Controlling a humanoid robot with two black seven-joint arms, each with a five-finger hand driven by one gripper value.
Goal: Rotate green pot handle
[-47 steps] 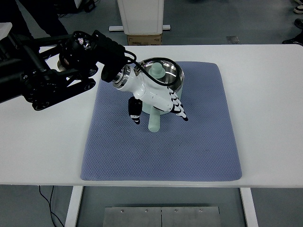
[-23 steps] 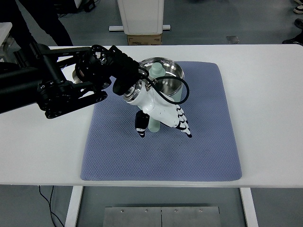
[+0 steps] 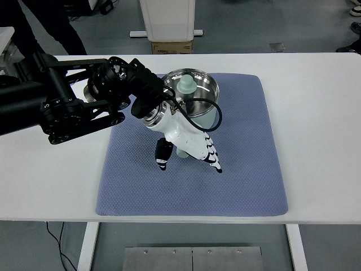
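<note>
My left hand (image 3: 186, 144), white-shelled with black-tipped fingers, reaches in from nine o'clock and hangs over the near side of the pale green pot with a steel lid and a green knob (image 3: 194, 96), which sits on the upper middle of the blue-grey quilted mat (image 3: 237, 175) on the white table (image 3: 321, 130). The pot's pale green stick handle (image 3: 181, 151) points toward me, at about six o'clock from the pot body, and only its tip peeks out below my palm. My fingers (image 3: 213, 158) are spread downward around that handle, thumb on one side and the rest on the other, but I cannot tell from here whether they truly press on it or merely straddle it, so I would not call it a firm grip. I judge the turning to be barely begun, if begun at all: the handle lies straight toward the near edge, and the sweep to one side remains to be done. My right hand is nowhere in sight. A dark cable (image 3: 206, 107) loops from my wrist across the lid.
</note>
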